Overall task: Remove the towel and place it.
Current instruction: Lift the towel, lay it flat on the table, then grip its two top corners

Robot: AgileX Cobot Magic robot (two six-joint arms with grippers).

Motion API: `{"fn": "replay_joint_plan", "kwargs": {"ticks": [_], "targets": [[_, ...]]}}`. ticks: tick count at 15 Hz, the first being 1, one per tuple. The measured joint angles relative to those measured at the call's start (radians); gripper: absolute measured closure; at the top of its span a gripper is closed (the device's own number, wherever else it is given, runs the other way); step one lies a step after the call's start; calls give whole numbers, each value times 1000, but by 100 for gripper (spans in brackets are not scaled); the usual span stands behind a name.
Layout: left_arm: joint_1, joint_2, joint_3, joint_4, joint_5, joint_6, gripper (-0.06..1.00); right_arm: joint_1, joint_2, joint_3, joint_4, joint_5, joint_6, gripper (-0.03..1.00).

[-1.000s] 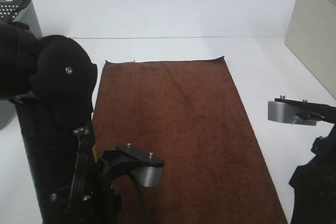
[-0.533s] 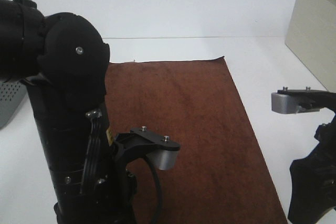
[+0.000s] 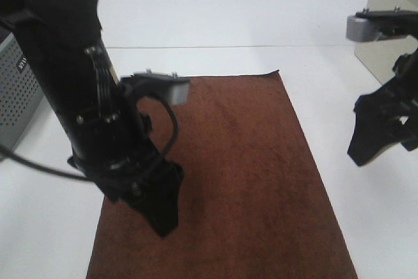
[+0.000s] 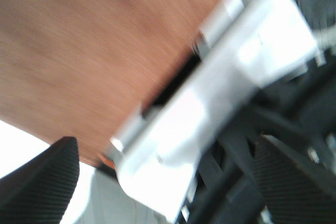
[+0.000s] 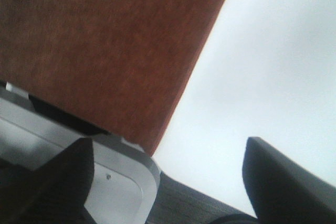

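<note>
Risk of merely rumpling the towel [image 3: 241,161], spread flat on the white table [image 3: 326,89], by pinching mid-cloth with the left claw [image 3: 160,204], fingers apart and empty over its left half. Same open gape on the right claw [image 3: 373,143], hanging empty just off the right edge. Plenty of bare room beyond the far edge; tighter by the grey basket [image 3: 19,89] at left and the beige box [image 3: 392,37] at right.

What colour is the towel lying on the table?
The towel is plain reddish brown, clearest in the exterior high view.
</note>
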Motion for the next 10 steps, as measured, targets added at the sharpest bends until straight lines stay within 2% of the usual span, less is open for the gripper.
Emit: {"fn": "replay_joint_plan", "kwargs": {"ticks": [1, 3, 6, 8, 9, 10], "targets": [[90, 12, -57, 18, -7, 11, 12, -124, 47, -86, 20, -24, -31, 21], [217, 59, -154, 23, -32, 29, 12, -206, 143, -233, 63, -23, -48, 21], [348, 154, -293, 26, -127, 41, 12, -222, 358, -472, 140, 8, -38, 21], [401, 235, -383, 22, -165, 34, 12, -222, 540, -652, 151, 54, -25, 21], [419, 277, -420, 22, -177, 31, 12, -222, 576, -692, 151, 61, -25, 21], [435, 321, -455, 22, -188, 31, 12, -222, 701, -841, 154, 92, -30, 21]]}}
